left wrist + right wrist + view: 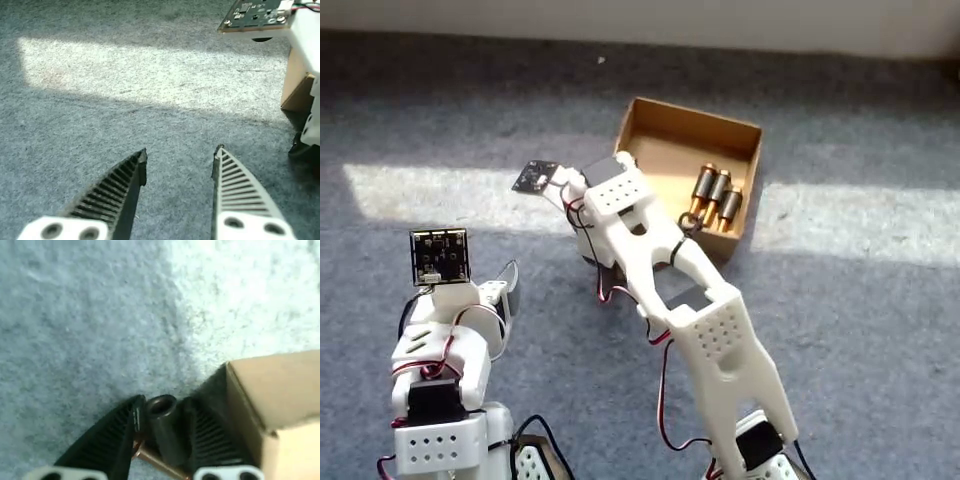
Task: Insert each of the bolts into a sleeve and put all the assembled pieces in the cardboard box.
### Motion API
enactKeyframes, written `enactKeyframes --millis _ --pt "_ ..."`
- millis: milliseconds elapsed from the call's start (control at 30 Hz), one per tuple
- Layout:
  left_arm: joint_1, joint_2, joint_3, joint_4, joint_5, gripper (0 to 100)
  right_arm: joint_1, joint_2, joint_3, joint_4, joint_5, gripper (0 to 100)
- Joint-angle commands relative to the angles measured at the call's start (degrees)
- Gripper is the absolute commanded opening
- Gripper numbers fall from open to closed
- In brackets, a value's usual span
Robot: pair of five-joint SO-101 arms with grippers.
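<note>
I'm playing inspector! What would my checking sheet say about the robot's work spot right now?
Surface: grey carpet, with a bright band of sunlight across it.
Job's things: open brown cardboard box holding three brass-and-dark assembled pieces side by side; one black tube-shaped sleeve, together with a brass bolt, held beside the box's corner.
Clutter: nothing seen.
Grippers: right pincer shut on the sleeve; left pincer open over bare carpet.
Cables: red, black and white wires along both arms.
Surroundings: pale wall along the carpet's far edge.
</note>
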State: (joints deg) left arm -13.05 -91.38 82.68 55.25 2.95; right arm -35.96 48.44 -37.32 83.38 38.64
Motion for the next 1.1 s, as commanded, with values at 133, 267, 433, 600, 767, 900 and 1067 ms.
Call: enactKeyframes --millis 133,267,433,600,767,900,1067 --pt "-0.2 -0.5 -0.6 -1.4 -0.1 22 1.5 -4.3 -4.9 4.4 0.1 0.5" --pt "-0.2 -0.5 -0.6 -1.4 -0.1 22 1.5 -8.6 -7.6 6.3 -0.2 0.5" --pt "-0.2 -0.5 -0.6 -1.4 -0.1 22 1.4 -7.8 -7.6 4.6 -7.3 0.9" --pt "-0.1 -0.5 -0.6 -1.4 -0.1 22 0.6 -1.4 -7.9 -1.1 -12.0 6.2" --pt "-0.1 -0.5 -0.6 -1.4 -0.1 22 0.5 1.4 -8.1 2.5 -11.8 22.4" --pt "-0.1 -0.5 -0.6 -1.4 -0.1 22 1.0 1.5 -10.9 6.5 -11.7 22.4" --pt "-0.1 -0.5 -0.6 -1.4 -0.1 22 3.5 1.9 -12.6 7.7 -11.6 22.4"
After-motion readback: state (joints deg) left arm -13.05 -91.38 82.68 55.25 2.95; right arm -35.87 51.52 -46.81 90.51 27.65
